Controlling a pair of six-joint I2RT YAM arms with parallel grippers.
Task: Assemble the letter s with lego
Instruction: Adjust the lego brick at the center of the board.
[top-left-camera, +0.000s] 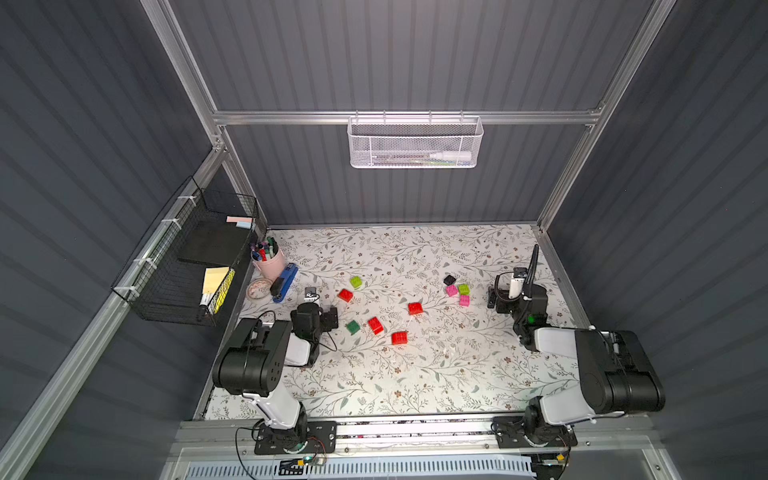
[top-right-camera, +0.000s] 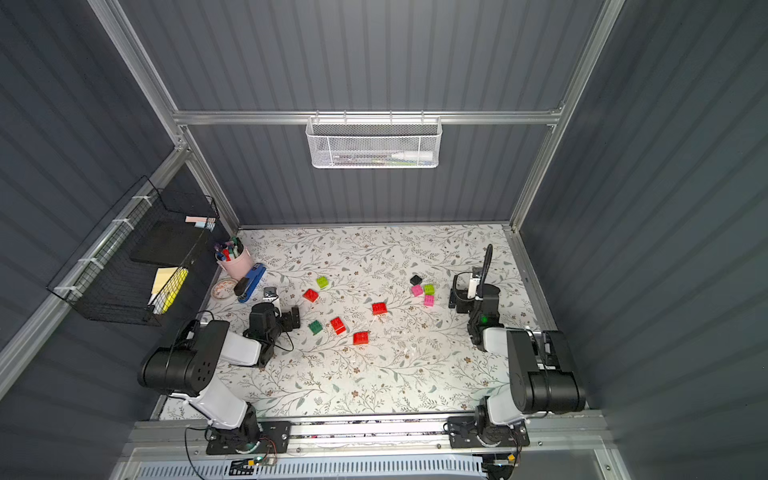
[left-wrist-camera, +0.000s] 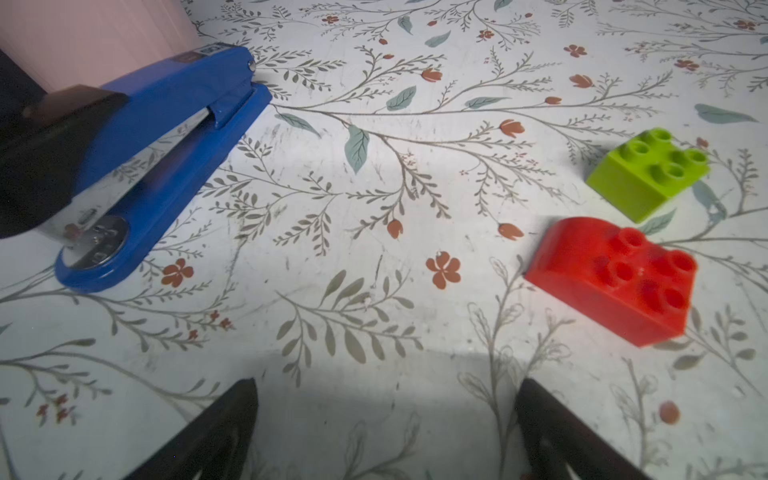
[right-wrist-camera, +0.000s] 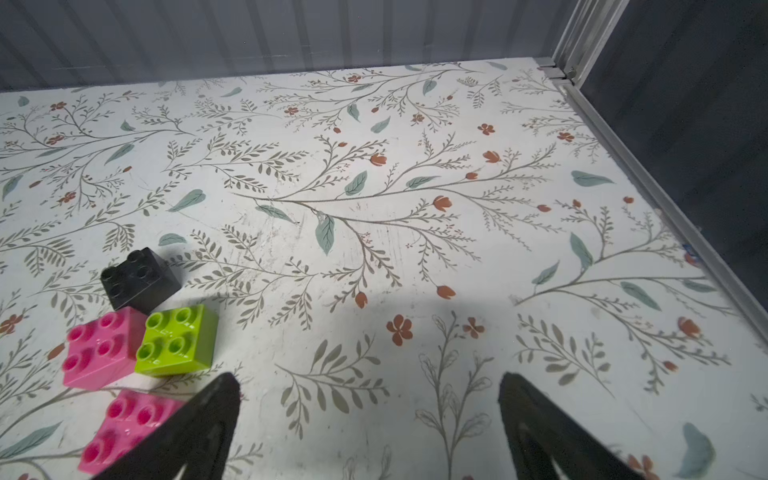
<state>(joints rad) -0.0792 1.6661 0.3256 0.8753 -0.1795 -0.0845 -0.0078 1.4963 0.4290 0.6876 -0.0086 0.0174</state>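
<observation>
We see the lego loose on the floral table (top-left-camera: 415, 374), no two pieces joined.

Mid-table, on the left arm's side, there are four red pieces. One red brick (top-left-camera: 345, 295) lies just beside a lime brick (top-left-camera: 355, 282). The other three are spread apart near a dark green brick (top-left-camera: 353, 327).

Toward the right arm is a tight cluster: a black brick (right-wrist-camera: 139, 278), two pink bricks (right-wrist-camera: 99, 347) and a second lime one (right-wrist-camera: 178, 340), touching or nearly so.

The left gripper (left-wrist-camera: 388, 399) is low over bare table w/ jaws spread wide, holding nothing. The red and lime pair lies ahead of it to one side and a blue stapler (left-wrist-camera: 166, 137) to the other. The right gripper (right-wrist-camera: 369, 386) is likewise spread and empty, w/ the cluster just off one finger.

We judge this to be the very start, i.e. the first pick. The next move calls for choosing one brick, squaring the jaws to its flat sides and coming down astride it. In the cluster, that means doing so w/o shoving the neighbours.
</observation>
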